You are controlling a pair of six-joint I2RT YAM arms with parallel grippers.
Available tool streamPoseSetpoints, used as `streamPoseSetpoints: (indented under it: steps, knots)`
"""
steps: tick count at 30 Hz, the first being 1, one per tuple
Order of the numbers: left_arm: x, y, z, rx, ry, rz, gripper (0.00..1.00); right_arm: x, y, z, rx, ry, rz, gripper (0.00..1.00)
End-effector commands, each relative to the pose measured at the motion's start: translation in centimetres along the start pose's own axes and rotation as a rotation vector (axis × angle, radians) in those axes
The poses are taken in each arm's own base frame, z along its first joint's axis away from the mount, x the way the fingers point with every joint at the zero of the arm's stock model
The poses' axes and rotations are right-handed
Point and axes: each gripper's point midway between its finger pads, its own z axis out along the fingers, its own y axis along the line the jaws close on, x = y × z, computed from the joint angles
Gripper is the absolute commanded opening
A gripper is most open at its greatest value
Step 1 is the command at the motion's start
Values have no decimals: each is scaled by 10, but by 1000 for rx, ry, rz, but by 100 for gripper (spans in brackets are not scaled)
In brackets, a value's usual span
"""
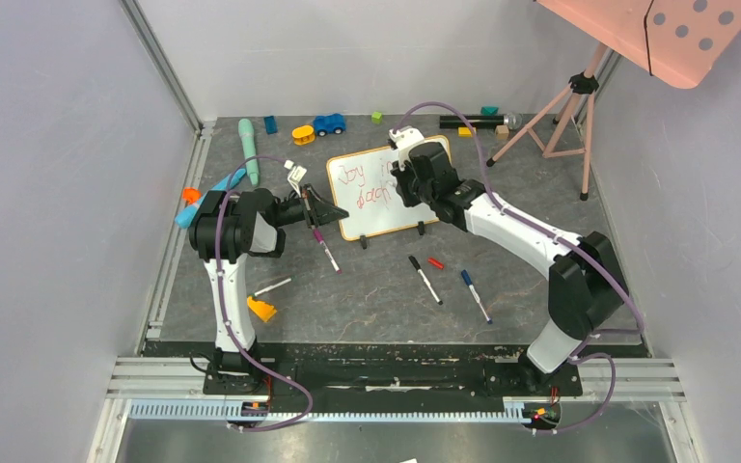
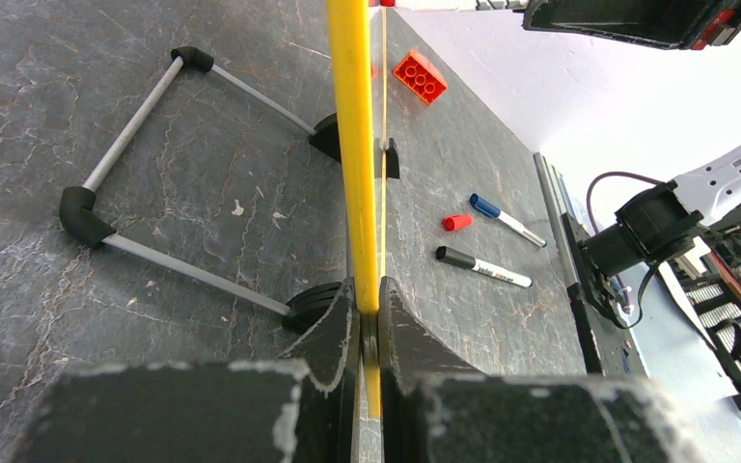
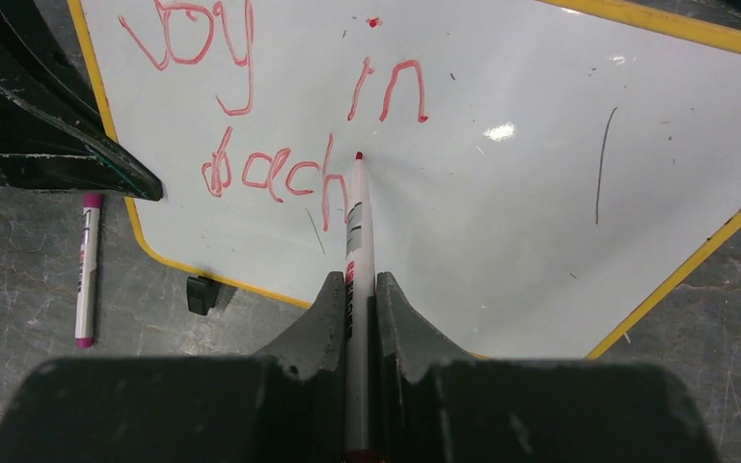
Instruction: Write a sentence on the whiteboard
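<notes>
The red marker (image 3: 355,241) sits pinched tight in the right gripper (image 3: 355,289), its tip against the whiteboard (image 3: 502,193) at the end of "ach", the second line of the sentence (image 3: 270,174) under "Joy in". The left gripper (image 2: 367,309) clamps the board's yellow edge. The board stands mid-table (image 1: 367,299), between both arms. A purple marker (image 3: 86,270) lies just beside it.

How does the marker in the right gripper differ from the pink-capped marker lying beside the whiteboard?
The red marker is clamped in the right gripper; the pink marker lies loose on the table. The red marker is uncapped, its tip at the whiteboard; the pink marker is capped. Both have white barrels.
</notes>
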Motion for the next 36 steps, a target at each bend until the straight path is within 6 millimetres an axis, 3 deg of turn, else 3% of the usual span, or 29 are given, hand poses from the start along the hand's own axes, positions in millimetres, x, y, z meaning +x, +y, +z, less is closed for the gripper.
streamPoseSetpoints:
  steps: [1,12,22,31,36]
  knots:
    - [32,-9,0,93,89,67,2,-26,2,3,-9,-67,-1,0]
    - [32,-9,-1,93,89,67,2,-18,-10,5,57,-41,-1,0]
    - [32,-9,-1,92,89,65,2,-15,4,7,-21,-33,-3,0]
    - [32,-9,-1,92,89,65,2,-15,-11,3,64,-33,8,0]
    - [32,-10,-1,93,90,65,2,-14,-7,3,39,-31,7,0]
